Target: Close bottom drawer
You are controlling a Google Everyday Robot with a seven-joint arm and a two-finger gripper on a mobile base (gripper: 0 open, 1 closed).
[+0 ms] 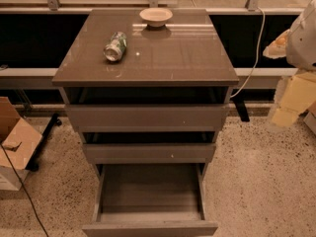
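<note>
The bottom drawer (150, 228) is the lowest of three taupe-grey drawers in the cabinet (148, 58). It stands pulled far out, and its grey box (150, 189) shows open and empty inside. The middle drawer front (148, 152) and the top drawer front (147, 116) sit a little out as well. My gripper (290, 100) hangs at the right edge of the camera view, below the white arm (302, 36). It is well to the right of the cabinet, above the top drawer's height, and touches nothing.
A crushed can (115, 46) lies on the cabinet top and a small bowl (156, 16) stands at its back. A cardboard box (15, 142) sits on the floor at left with a cable beside it. A white cable (254, 48) hangs behind the cabinet at right.
</note>
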